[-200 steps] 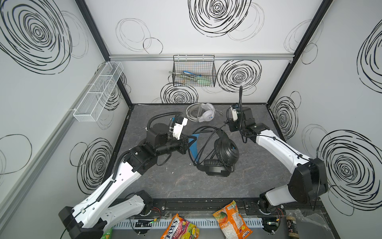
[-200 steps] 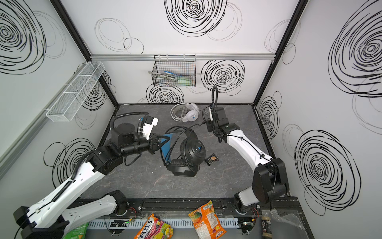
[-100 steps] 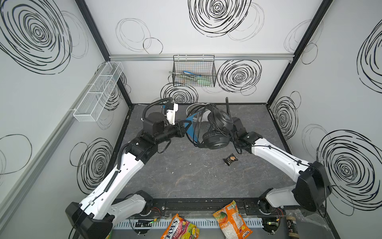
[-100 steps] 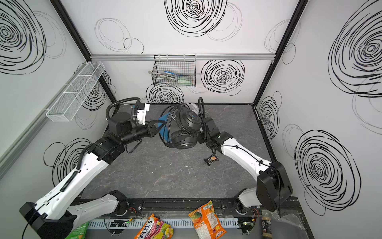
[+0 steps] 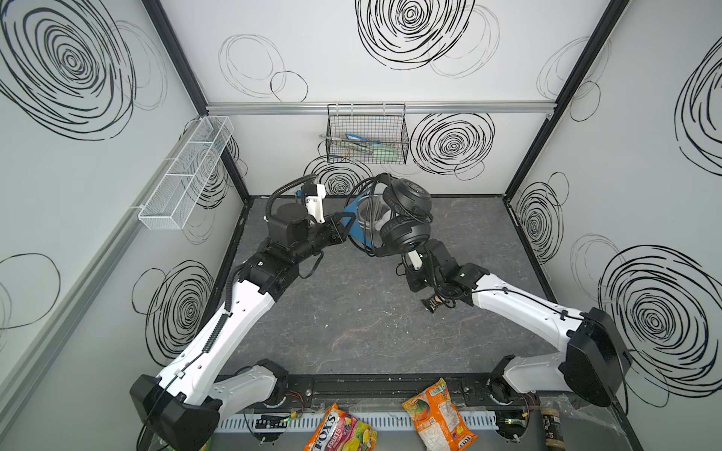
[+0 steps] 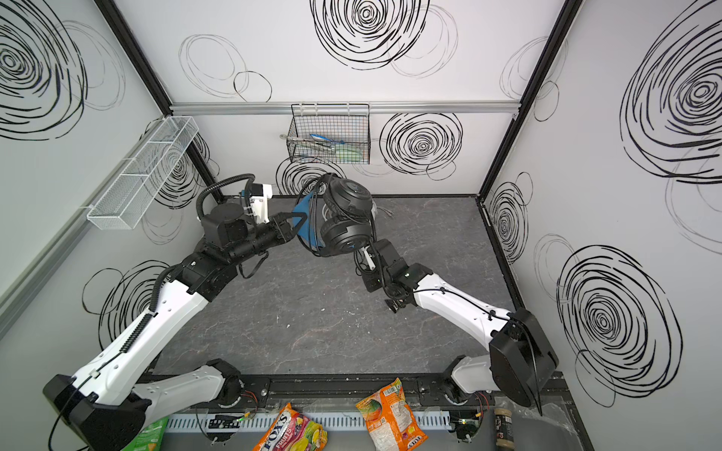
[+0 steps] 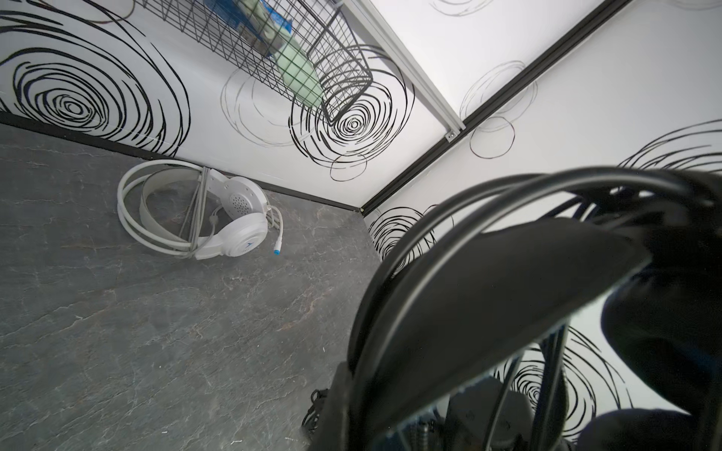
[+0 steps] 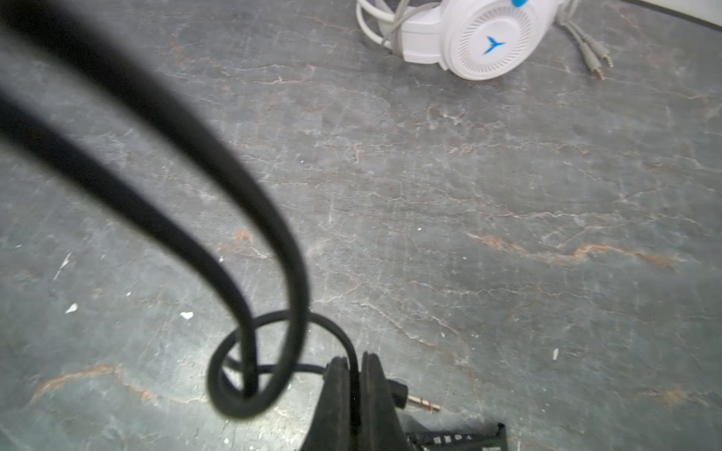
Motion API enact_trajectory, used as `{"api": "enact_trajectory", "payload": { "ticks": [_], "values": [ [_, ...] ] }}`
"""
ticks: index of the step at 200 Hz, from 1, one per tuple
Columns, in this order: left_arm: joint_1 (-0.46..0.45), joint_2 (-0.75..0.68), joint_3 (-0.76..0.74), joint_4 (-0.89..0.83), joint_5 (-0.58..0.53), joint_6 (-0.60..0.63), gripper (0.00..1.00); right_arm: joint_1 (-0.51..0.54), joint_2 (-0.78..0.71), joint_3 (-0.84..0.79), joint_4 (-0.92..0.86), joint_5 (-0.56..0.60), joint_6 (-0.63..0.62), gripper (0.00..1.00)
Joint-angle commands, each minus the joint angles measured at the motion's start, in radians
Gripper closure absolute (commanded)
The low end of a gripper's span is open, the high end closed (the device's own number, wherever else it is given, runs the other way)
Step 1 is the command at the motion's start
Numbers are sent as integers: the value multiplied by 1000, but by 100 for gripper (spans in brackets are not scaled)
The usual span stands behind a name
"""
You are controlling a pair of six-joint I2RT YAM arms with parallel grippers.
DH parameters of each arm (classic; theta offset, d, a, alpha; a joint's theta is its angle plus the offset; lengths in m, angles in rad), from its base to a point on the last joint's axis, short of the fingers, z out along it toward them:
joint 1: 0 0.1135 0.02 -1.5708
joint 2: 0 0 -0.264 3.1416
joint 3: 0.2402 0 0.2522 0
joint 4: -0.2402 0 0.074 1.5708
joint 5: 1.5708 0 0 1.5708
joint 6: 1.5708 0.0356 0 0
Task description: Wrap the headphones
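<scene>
The black headphones [image 5: 405, 233] [image 6: 344, 234] hang in the air near the back wall, blue-lined headband towards my left arm. My left gripper [image 5: 344, 225] [image 6: 291, 226] is shut on that headband [image 7: 488, 296]. Turns of black cable [image 8: 254, 371] run over the cups and drop in a loop to my right gripper [image 8: 353, 363], which is shut on the cable just behind its jack plug [image 8: 422, 402], low over the table. The white headphones [image 7: 238, 222] [image 8: 488, 43] lie on the table by the back wall with their white cable coiled around them.
A small dark candy wrapper [image 5: 433, 304] [image 8: 457, 439] lies on the table beside my right wrist. A black wire basket [image 5: 367, 136] hangs on the back wall, a white mesh shelf [image 5: 183, 175] on the left wall. Snack bags [image 5: 437, 414] lie past the front rail.
The black headphones went from hanging over mid-table to hanging near the back wall, carried by my left gripper. My right gripper came down from the back to below the headset, cable still in it.
</scene>
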Motion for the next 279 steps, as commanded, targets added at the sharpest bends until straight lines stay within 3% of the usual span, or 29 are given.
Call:
{"api": "enact_trajectory", "payload": {
  "ticks": [1, 55, 146, 201, 279],
  "values": [
    [15, -9, 0, 197, -50, -114, 100, 36, -49, -31, 12, -14, 17, 100],
    [37, 36, 23, 209, -132, -138, 100, 150, -76, -64, -10, 11, 13, 100],
    [56, 113, -30, 219, -265, -96, 100, 462, -159, -14, -93, 136, -64, 100],
    [45, 161, -75, 188, -369, -6, 100, 597, -155, 174, -197, 250, -122, 100],
    [14, 197, -140, 159, -490, 137, 100, 661, -75, 565, -329, 389, -261, 100]
  ]
}}
